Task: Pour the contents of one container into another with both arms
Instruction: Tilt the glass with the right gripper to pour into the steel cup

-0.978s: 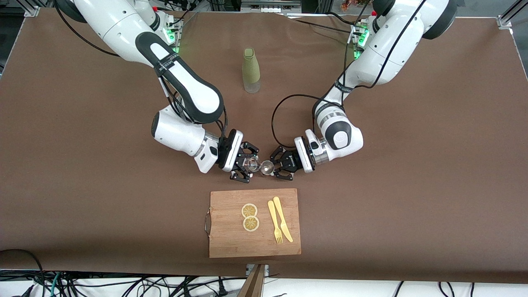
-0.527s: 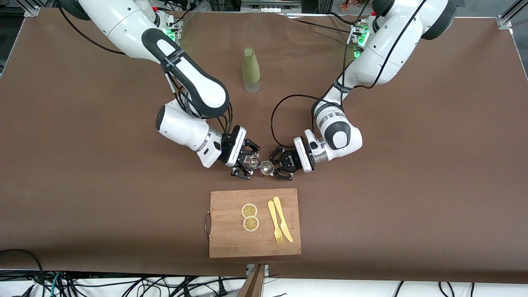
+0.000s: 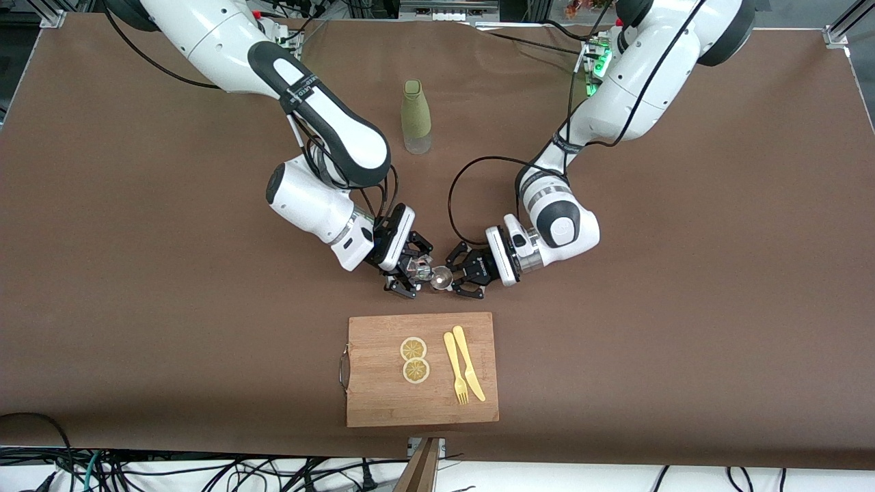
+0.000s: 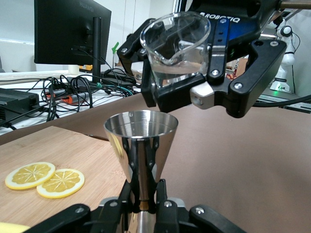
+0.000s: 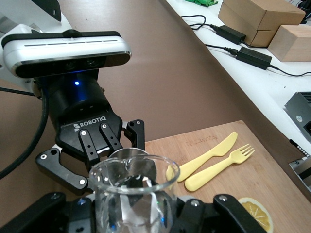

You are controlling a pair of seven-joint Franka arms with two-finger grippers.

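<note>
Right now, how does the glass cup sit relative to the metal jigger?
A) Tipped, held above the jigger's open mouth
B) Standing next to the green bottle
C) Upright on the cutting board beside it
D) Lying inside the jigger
A. In the left wrist view the right gripper holds the glass cup tilted just above the mouth of the jigger, which the left gripper clamps at its narrow waist.
</note>
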